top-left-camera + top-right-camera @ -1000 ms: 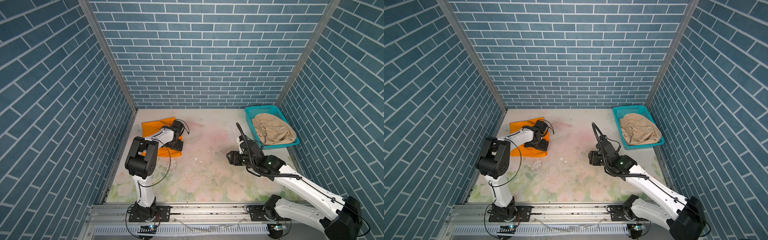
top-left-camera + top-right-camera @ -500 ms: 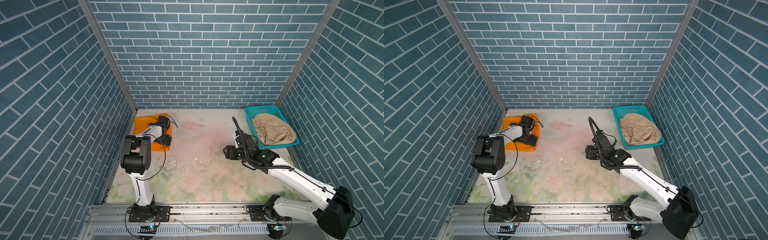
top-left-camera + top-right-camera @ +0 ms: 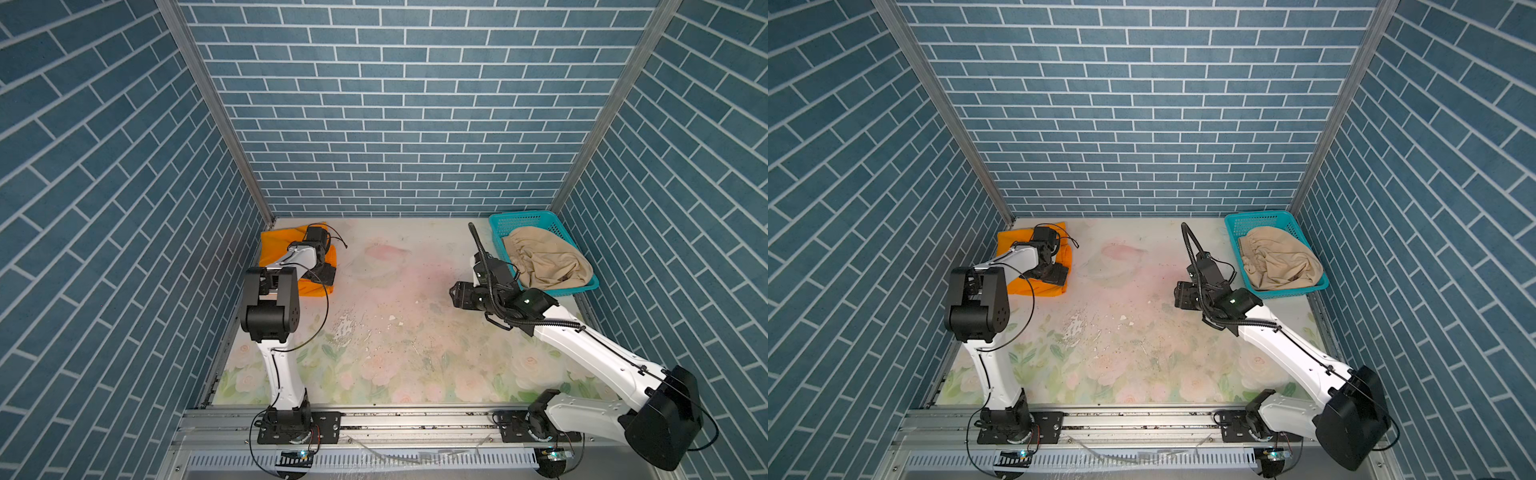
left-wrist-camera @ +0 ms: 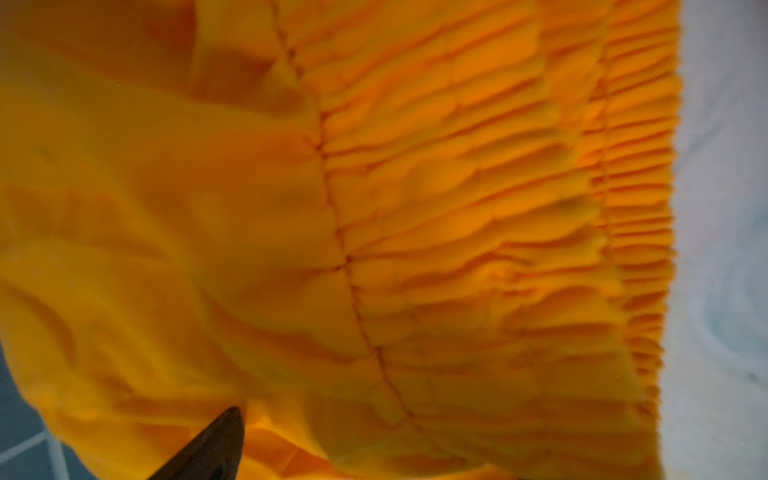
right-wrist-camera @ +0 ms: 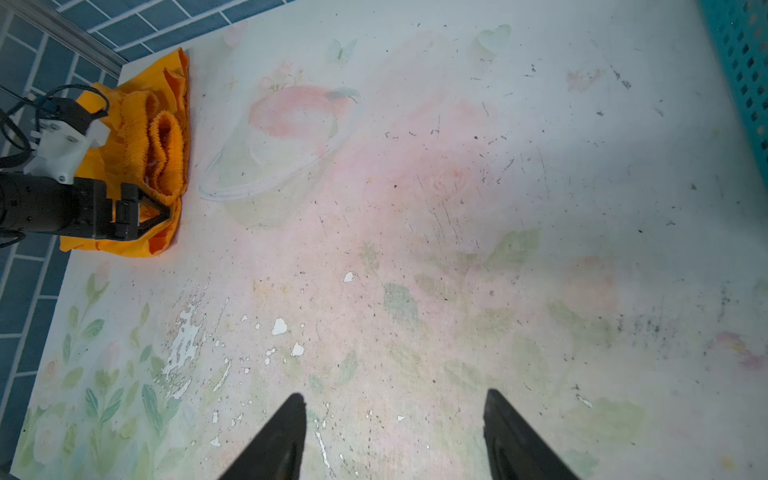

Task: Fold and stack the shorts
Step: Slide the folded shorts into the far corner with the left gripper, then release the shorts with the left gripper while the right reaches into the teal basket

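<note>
In both top views the teal basket [image 3: 519, 222] sits right of the frame's centre on the floral surface [image 3: 395, 353], with the crumpled beige shorts [image 3: 544, 259] inside it. The orange shorts [image 3: 274, 245] lie folded left of centre, against the brick wall. The left end effector [image 3: 326, 274] stands over them, jaws spread wide, partly covering them. The right end effector [image 5: 392, 399] hangs open above the surface, near the basket.

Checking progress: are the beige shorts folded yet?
No: the beige shorts lie crumpled and unfolded in the teal basket.
</note>
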Motion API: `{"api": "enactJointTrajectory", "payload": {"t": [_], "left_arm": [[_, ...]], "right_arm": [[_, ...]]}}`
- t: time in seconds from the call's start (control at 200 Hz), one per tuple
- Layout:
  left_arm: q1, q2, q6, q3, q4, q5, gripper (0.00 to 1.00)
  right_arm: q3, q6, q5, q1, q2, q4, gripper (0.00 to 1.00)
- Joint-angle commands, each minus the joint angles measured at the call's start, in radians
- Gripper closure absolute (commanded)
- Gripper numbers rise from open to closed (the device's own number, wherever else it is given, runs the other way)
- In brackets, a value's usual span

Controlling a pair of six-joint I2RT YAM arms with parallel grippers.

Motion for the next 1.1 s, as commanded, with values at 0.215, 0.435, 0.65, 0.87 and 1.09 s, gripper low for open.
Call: {"api": "enactJointTrajectory", "payload": {"t": [0.215, 0.435, 0.65, 0.87, 1.09], "left_arm": [[-0.115, -0.462, -0.17, -0.084, -0.026, 0.026, 0.0], [-0.157, -0.797, -0.255, -0.174, -0.139, 0.226, 0.0], [-0.158, -1.094, -0.27, -0.366, -0.215, 0.317, 0.0], [-0.158, -1.305, -0.24, -0.506, -0.287, 0.253, 0.0], [-0.158, -1.327, -0.223, -0.531, -0.266, 0.245, 0.0]], "right_arm": [[0.011, -0.164, 0.019, -0.023, -0.131, -0.049, 0.3], [0.049, -0.368, -0.017, -0.061, -0.126, -0.031, 0.29], [0.106, -0.416, -0.207, -0.137, -0.042, 0.048, 0.26], [0.053, -0.439, -0.175, -0.152, -0.029, 0.096, 0.24], [0.066, -0.482, -0.033, -0.255, -0.057, -0.013, 0.21]]}}
